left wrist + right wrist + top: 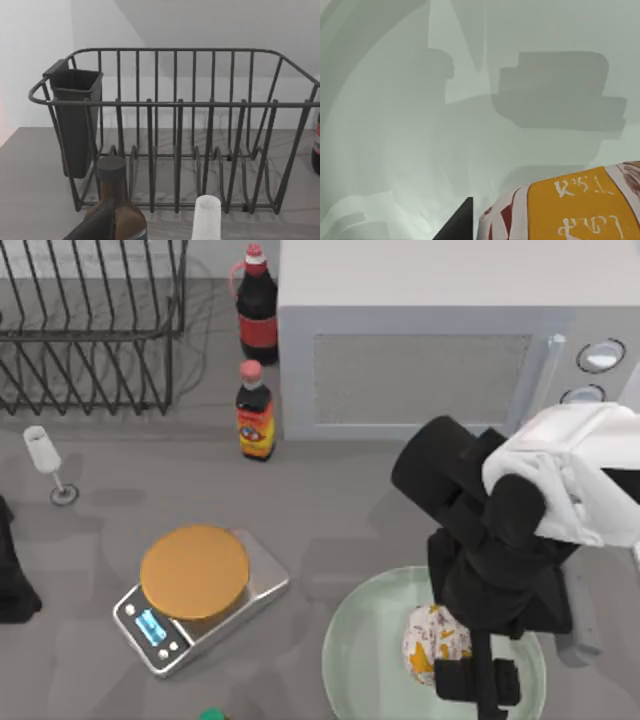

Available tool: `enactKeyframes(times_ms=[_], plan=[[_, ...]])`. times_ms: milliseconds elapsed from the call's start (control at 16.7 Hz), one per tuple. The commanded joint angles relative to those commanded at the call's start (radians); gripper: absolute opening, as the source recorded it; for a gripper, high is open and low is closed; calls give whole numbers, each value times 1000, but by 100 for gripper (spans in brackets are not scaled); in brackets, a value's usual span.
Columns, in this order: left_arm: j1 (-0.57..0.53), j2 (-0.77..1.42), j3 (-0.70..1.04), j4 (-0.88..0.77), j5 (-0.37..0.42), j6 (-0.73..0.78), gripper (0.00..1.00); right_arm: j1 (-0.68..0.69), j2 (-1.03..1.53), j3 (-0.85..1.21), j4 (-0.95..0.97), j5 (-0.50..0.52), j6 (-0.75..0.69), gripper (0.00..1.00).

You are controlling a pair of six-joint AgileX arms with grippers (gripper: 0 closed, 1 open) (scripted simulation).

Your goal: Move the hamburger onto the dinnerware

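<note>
Hamburger (433, 642) is lying on the dinnerware (365, 640), directly beneath the right gripper (478, 680); I cannot tell its grip. Scale (200, 595) is sitting left.

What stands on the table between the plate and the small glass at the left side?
In the top view, the silver kitchen scale with its orange top stands between the plate and the small glass; a green-topped thing is just in front of it.

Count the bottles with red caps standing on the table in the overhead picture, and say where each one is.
2. The taller dark bottle stands beside the microwave's back left corner; the smaller sauce bottle stands just in front of it, right of the dish rack. The arm may hide others.
</note>
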State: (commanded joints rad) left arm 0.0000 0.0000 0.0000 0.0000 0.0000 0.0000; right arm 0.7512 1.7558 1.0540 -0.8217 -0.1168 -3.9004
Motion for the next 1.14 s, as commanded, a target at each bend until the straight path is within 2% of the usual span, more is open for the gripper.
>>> enactKeyframes(times_ms=[780, 1140], plan=[[0, 0, 0, 0, 0, 0, 100, 0, 0, 0, 0, 0, 0, 98], [0, 0, 0, 0, 0, 0, 100, 0, 0, 0, 0, 0, 0, 100]])
